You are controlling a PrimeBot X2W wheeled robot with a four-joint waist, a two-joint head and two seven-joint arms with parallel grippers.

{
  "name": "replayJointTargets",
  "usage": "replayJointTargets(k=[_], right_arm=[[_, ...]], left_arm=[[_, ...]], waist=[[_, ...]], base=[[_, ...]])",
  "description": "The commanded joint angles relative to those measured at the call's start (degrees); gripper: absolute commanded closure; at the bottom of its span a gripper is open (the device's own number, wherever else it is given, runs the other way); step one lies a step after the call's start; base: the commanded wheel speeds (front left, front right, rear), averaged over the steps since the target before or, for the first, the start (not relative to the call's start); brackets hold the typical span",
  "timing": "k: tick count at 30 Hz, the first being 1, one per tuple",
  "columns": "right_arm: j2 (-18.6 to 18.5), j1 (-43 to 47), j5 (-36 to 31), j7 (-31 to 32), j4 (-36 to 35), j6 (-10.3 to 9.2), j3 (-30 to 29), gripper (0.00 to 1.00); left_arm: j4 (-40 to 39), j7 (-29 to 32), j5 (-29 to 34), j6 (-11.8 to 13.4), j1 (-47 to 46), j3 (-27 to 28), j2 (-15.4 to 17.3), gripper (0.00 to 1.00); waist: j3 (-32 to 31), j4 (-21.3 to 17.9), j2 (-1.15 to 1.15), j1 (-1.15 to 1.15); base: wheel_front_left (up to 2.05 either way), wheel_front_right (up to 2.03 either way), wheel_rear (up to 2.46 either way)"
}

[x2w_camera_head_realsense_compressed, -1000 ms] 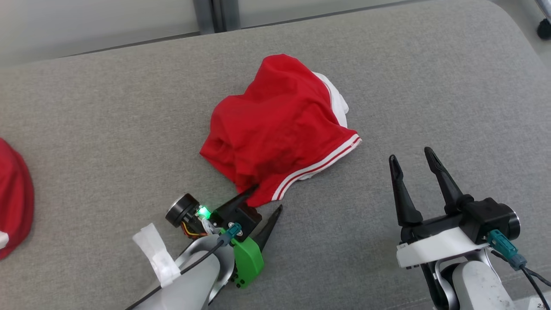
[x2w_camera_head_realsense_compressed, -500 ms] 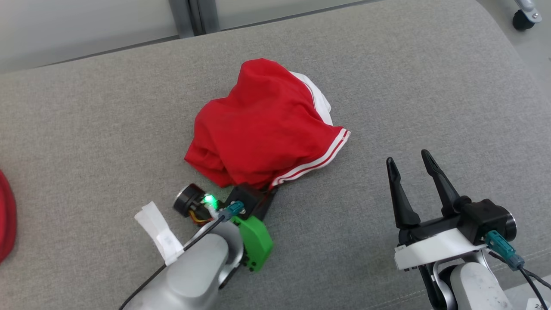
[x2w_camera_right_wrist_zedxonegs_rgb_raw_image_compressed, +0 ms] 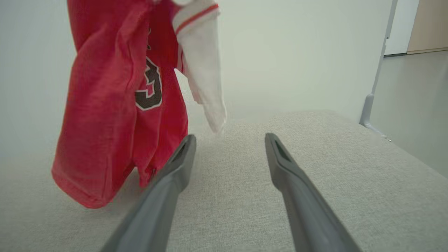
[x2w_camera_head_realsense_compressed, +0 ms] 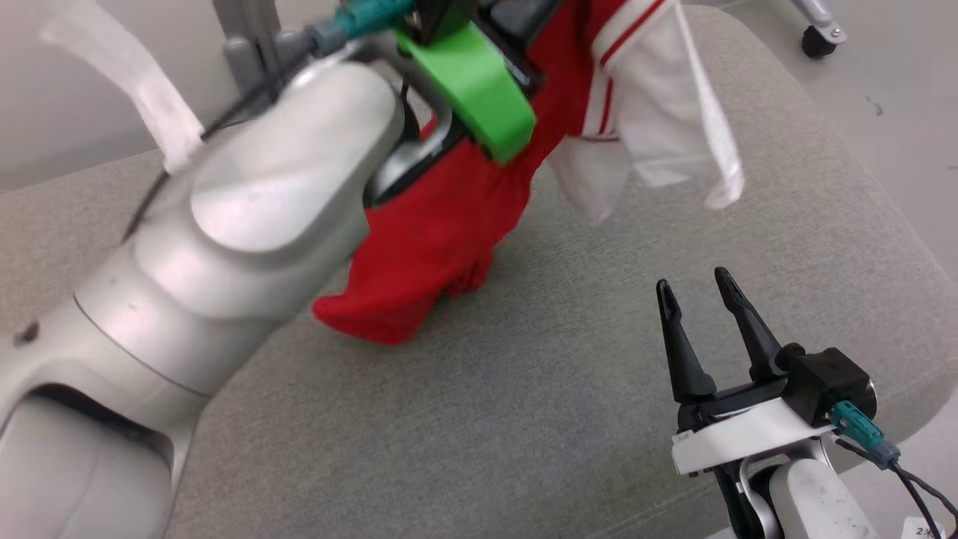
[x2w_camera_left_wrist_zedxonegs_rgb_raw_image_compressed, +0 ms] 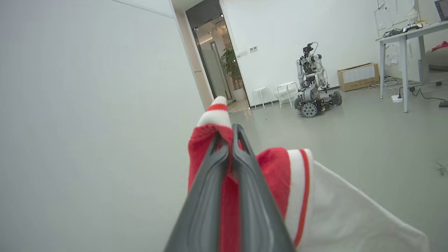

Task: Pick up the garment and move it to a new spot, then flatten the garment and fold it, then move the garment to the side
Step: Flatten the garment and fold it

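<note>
**Red jersey (x2w_camera_head_realsense_compressed: 434,247) hangs from the left gripper (x2w_camera_left_wrist_zedxonegs_rgb_raw_image_compressed: 226,134) over the grey cushion (x2w_camera_head_realsense_compressed: 524,419)**

The pale left arm (x2w_camera_head_realsense_compressed: 247,195) reaches up across the left half of the head view. In the left wrist view, the left gripper's two fingers are pressed together on a red-and-white striped hem of the jersey. The jersey dangles from that grip, a red body with a dark number. A white sleeve (x2w_camera_head_realsense_compressed: 666,127) hangs free on its right, and the lowest red fold reaches the cushion. Further right, the right gripper (x2w_camera_head_realsense_compressed: 692,288) hovers low over the cushion with its fingers spread and nothing between them.
</note>
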Motion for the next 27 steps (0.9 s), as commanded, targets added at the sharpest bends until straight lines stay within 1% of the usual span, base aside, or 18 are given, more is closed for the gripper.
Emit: replayJointTargets(k=[1,4,6,7,9,11,13,17,20,22,27], right_arm=[[-0.1,0.4,0.4,-0.2,0.2,-0.08,0.1,0.0],[-0.1,1.3,0.4,-0.2,0.2,-0.08,-0.6,0.0],[-0.1,1.8,0.0,-0.2,0.1,-0.08,-1.2,0.0],[-0.1,1.9,-0.1,-0.2,0.1,-0.08,-1.5,0.0],[0.0,2.3,-0.4,-0.2,-0.1,-0.08,-2.5,0.0],[0.0,2.4,-0.5,-0.2,-0.5,-0.08,-3.6,0.0],[0.0,2.2,-0.7,-0.2,-0.8,-0.08,-4.2,0.0],[0.0,2.4,-1.2,-0.2,-1.5,-0.08,-6.2,0.0],[0.0,2.2,-1.9,-0.2,-1.7,-0.08,-6.8,0.0],[-0.1,1.9,-2.3,-0.2,-1.9,-0.08,-7.3,0.0],[-0.1,1.4,-3.1,-0.2,-2.0,-0.08,-7.2,0.0]], left_arm=[[1.0,-1.1,-0.7,0.1,-3.8,1.4,0.1,1.0],[3.6,-2.5,0.3,0.1,-10.8,3.6,-0.7,1.0],[5.3,-2.9,1.7,0.1,-13.5,4.8,-0.7,1.0],[5.9,-3.0,2.3,0.2,-14.1,5.7,-0.3,1.0],[6.3,-2.9,3.8,0.3,-12.1,7.1,0.6,1.0],[6.6,-2.9,4.7,0.3,-7.1,7.3,2.1,1.0],[6.2,-2.9,4.8,0.8,-0.8,8.1,4.4,1.0],[4.0,-2.9,2.4,2.4,15.3,11.1,7.6,1.0],[1.5,-2.9,2.4,4.5,27.3,15.5,10.4,1.0],[-0.4,-3.0,2.8,5.6,33.9,19.0,11.1,1.0],[-2.8,-3.0,6.1,6.5,44.9,26.1,12.6,1.0]], waist=[[-1.3,-3.1,0.0,0.0],[-1.7,-4.0,0.0,0.0],[-1.9,-3.9,0.0,0.0],[-1.9,-3.7,0.0,0.0],[-1.9,-2.9,0.0,0.0],[-1.7,-1.7,0.0,0.0],[-1.4,-0.6,0.0,0.0],[0.0,3.1,0.0,0.0],[0.9,5.6,0.0,0.0],[1.2,6.9,0.0,0.0],[1.0,9.3,0.0,0.0]], base=[[0.0,0.0,0.0],[0.0,0.0,0.0],[0.0,0.0,0.0],[0.0,0.0,0.0],[0.0,0.0,0.0],[0.0,0.0,0.0],[0.0,0.0,0.0],[0.0,0.0,0.0],[0.0,0.0,0.0],[0.0,0.0,0.0],[0.0,0.0,0.0]])
